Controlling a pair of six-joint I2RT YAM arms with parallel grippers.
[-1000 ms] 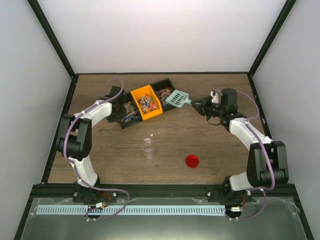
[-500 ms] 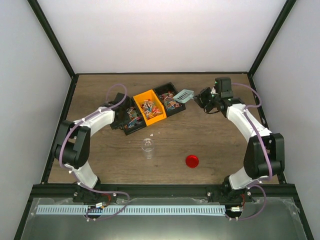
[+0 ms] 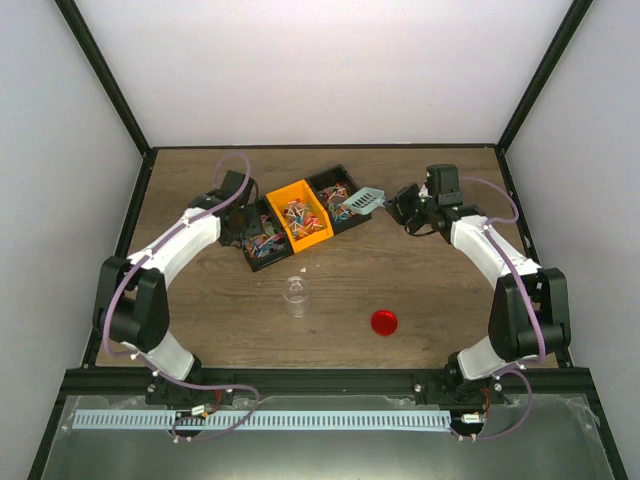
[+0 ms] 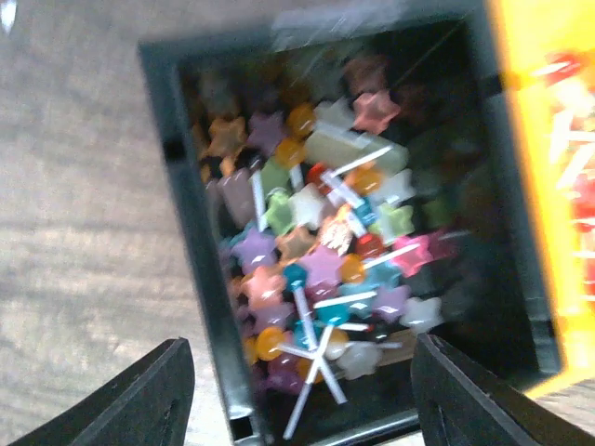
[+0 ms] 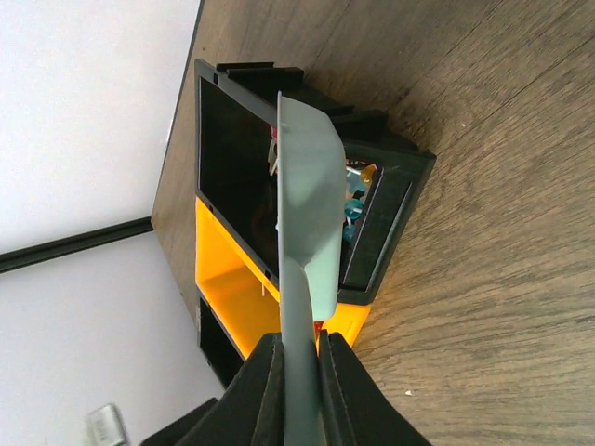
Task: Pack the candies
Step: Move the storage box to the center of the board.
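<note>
Over the left black bin [image 4: 206, 279], our left pincer [image 4: 299, 395] hangs open, empty; our right pincer [image 5: 299, 367] grips the scoop [image 5: 307, 204], angled to dig candies [image 4: 321, 269].

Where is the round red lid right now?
In the top view the red lid lies on the table, right of the middle, just right of the clear jar and nearer the camera than the teal scoop.

The scoop [image 5: 302, 186] hides most candies [image 5: 357, 193] in the black bin [image 5: 390, 223] behind it, while the orange bin [image 4: 539, 121] is partly hidden.
</note>
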